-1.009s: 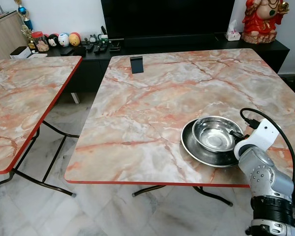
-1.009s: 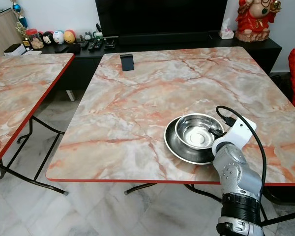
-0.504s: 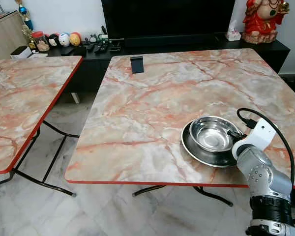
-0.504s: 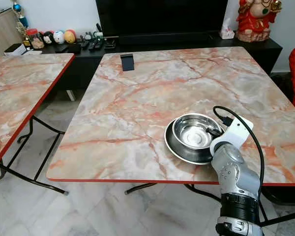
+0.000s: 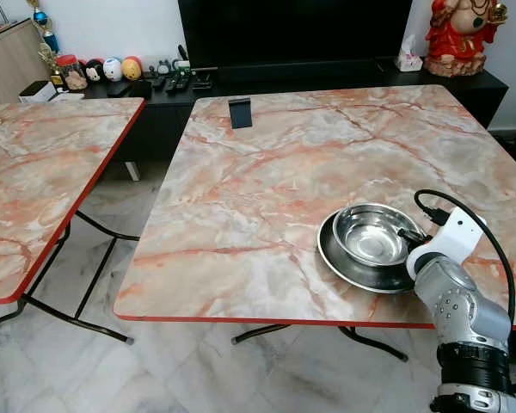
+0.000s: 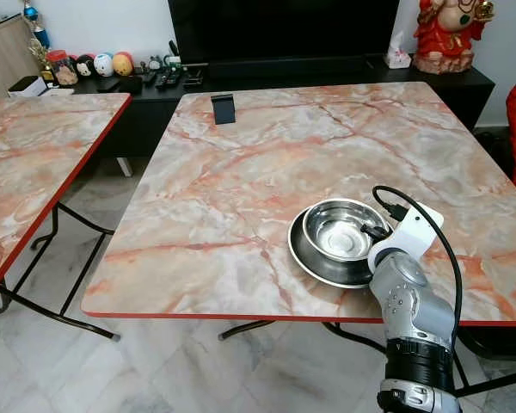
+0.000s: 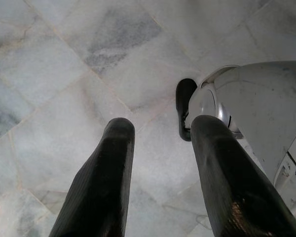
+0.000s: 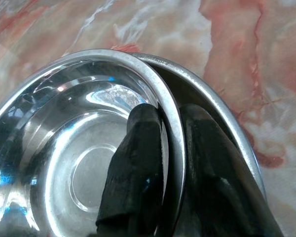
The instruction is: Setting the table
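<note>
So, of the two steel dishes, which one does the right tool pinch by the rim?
The right tool pinches the smaller, deeper bowl, nested in the wider plate.

Your robot's right arm (image 5: 457,310) is silver metal with rounded joints, a black ribbed ring low down and a white wrist block. A black cable (image 5: 464,211) loops over it. Each gripper has two long black fingers (image 7: 101,187) with fine texture.

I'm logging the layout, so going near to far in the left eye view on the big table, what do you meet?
Right end effector shut on the bowl rim, bowl in plate → bare tabletop → black stand at the far edge.
</note>
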Motion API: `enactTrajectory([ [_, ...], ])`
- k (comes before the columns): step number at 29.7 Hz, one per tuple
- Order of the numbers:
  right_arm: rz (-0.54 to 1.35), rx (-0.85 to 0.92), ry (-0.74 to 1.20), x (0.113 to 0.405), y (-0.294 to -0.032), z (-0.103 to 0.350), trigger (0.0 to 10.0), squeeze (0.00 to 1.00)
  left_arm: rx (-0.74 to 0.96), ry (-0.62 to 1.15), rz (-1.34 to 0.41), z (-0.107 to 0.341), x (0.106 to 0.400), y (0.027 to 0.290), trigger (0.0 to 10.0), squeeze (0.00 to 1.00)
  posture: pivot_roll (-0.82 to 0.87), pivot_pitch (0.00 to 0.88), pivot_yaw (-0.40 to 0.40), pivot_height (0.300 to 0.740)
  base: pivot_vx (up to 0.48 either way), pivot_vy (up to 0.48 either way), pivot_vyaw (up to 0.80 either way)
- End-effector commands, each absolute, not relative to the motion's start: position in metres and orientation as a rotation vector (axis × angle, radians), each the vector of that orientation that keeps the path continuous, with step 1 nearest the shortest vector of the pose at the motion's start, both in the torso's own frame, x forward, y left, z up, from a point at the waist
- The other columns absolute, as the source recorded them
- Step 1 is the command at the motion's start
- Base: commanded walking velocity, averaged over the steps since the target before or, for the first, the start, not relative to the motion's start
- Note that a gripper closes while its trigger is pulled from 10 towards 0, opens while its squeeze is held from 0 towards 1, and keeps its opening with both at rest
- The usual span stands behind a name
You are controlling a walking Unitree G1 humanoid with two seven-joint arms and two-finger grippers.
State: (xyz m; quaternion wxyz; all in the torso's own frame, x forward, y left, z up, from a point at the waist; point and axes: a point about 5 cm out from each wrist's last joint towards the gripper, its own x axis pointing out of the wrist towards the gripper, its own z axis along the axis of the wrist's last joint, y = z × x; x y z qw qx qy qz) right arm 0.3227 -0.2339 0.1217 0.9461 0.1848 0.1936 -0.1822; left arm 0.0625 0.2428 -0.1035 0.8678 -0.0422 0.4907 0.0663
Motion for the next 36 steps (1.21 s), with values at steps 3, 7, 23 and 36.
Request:
enactTrajectory([
  [3, -0.374, 0.359, 0.393, 0.325, -0.234, 0.125, 10.0, 1.00, -0.081, 1.051, 0.139, -0.104, 0.056, 0.246, 10.0, 0.00, -0.13, 0.000, 0.064, 0.740, 0.000, 0.000, 0.00],
  [7, -0.370, 0.355, 0.392, 0.325, -0.233, 0.125, 10.0, 1.00, -0.083, 1.050, 0.141, -0.104, 0.056, 0.246, 10.0, 0.00, -0.13, 0.000, 0.064, 0.740, 0.000, 0.000, 0.00],
  [23, -0.257, 0.240, 0.308, 0.331, -0.218, 0.139, 10.0, 0.00, -0.083, 1.049, 0.137, -0.104, 0.056, 0.246, 10.0, 0.00, -0.14, 0.000, 0.067, 0.740, 0.000, 0.000, 0.00],
  [36, -0.281, 0.208, 0.281, 0.328, -0.223, 0.139, 10.0, 0.00, -0.069, 1.052, 0.109, -0.104, 0.057, 0.245, 10.0, 0.00, -0.14, 0.000, 0.067, 0.740, 0.000, 0.000, 0.00],
])
